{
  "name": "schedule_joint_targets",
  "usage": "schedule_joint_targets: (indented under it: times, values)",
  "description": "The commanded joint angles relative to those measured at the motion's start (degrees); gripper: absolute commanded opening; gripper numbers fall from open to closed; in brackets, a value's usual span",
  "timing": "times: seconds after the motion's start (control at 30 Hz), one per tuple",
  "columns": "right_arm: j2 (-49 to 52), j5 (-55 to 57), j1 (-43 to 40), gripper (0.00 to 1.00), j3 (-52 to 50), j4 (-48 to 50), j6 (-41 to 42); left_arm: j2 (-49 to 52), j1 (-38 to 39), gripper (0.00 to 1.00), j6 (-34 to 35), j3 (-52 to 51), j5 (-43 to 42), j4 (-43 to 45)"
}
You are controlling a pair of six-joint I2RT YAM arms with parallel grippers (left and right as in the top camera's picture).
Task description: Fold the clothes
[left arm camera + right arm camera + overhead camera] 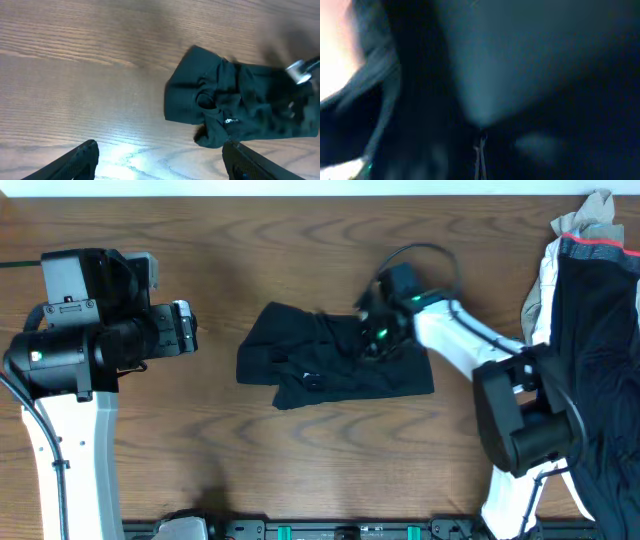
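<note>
The right gripper point(378, 332) was pinched shut on the crumpled black shirt point(300, 362), which lay mid-way across the brown wood-grain table point(300, 250). The left gripper point(190, 328) hung wide open and empty, well apart. A pile point(590, 310) of garments sat at the right edge.

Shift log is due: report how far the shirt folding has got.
Done: little; the shirt lies bunched and rumpled, no neat fold. In hand: the right end effector is shut on its right part, its camera full of black cloth. The left end effector hangs open, off the shirt. Left: flatten, fold, and probably the pile at the right edge.
</note>
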State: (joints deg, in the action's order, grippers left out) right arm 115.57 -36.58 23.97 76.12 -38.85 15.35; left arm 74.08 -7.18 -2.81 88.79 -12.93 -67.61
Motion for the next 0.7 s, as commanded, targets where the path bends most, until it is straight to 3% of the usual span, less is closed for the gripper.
schedule_joint_targets:
  times: [0.0, 0.3, 0.57, 0.67]
  values:
    - [-4.0, -10.7, 5.0, 0.02, -0.1, -2.9, -8.1, 0.1, 0.0, 0.81, -0.1, 0.6, 0.5, -0.3]
    - [-12.2, 12.0, 5.9, 0.01, -0.1, -10.6, -10.3, 3.1, 0.0, 0.82, 1.9, -0.7, 0.4, -2.3]
    - [-14.2, 14.0, -2.1, 0.04, -0.1, -6.1, -4.1, 11.6, 0.0, 0.82, 5.0, -5.6, -12.0, -1.1]
    - [-14.2, 14.1, -4.5, 0.03, -0.1, -6.9, -4.0, 16.3, 0.6, 0.86, 8.1, -8.1, -14.1, 0.5]
